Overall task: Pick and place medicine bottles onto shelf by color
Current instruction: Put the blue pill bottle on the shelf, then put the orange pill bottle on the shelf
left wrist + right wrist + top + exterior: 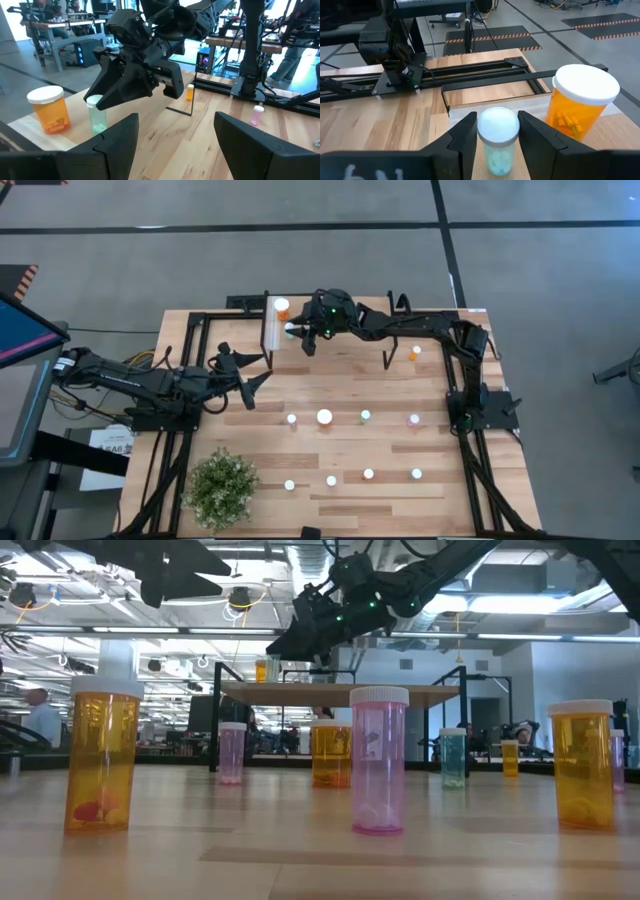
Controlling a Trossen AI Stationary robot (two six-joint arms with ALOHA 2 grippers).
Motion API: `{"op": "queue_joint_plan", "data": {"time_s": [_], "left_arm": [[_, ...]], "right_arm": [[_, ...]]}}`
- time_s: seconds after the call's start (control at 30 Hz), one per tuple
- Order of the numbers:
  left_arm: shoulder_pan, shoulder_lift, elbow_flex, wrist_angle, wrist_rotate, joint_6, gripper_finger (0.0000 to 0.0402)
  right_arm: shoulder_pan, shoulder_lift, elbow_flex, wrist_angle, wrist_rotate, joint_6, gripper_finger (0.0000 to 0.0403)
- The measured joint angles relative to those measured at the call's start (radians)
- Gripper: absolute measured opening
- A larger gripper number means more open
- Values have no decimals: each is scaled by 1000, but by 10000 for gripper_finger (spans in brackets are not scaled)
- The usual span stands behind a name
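The right gripper [496, 135] has its two dark fingers [462, 137] on either side of a small teal bottle [497, 142] with a white cap. The fingers sit right at the bottle's sides, but whether they are pinching it or have just let go cannot be told. The teal bottle stands upright on the light wood top of the shelf [535, 105], near the back of the table. Just beside it on the shelf stands a bigger orange bottle [580, 102] with a white cap.

To do this step well, the fingers should open evenly, so neither side pushes the little bottle over. Then the gripper should lift straight up before it moves sideways, so it does not bump the orange bottle next to it.

The left gripper [245, 375] waits high over the table, near the shelf's front end, with its fingers spread wide and nothing between them.

Many more bottles wait on the table [330, 360]. A row with a pink bottle [414, 419] stands in the middle, and another row stands closer to the front, near a leafy plant [222, 488].
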Motion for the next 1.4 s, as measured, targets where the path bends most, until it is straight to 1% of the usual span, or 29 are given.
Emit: {"op": "queue_joint_plan", "data": {"time_s": [0.43,0.5,0.6,0.83,0.9,0.97,1.17,1.4], "left_arm": [[0,0,0,0,0,-1,247],[0,0,0,-1,0,-1,247],[0,0,0,-4,0,-1,247],[0,0,0,-4,13,-3,247],[0,0,0,-5,19,-6,247],[0,0,0,-4,30,-6,247],[0,1,0,-5,36,-6,247],[0,8,0,-2,116,-1,247]], "right_arm": [[0,-12,0,-14,2,0,237],[0,-21,0,-9,2,0,240],[0,-51,-1,-65,6,-8,240],[9,-158,-4,-269,19,-51,240],[22,-194,-18,-288,19,-59,239],[35,-242,-49,-307,19,-63,239],[105,-376,-170,-289,33,-73,239],[224,-532,-373,-268,139,-63,239]]}}
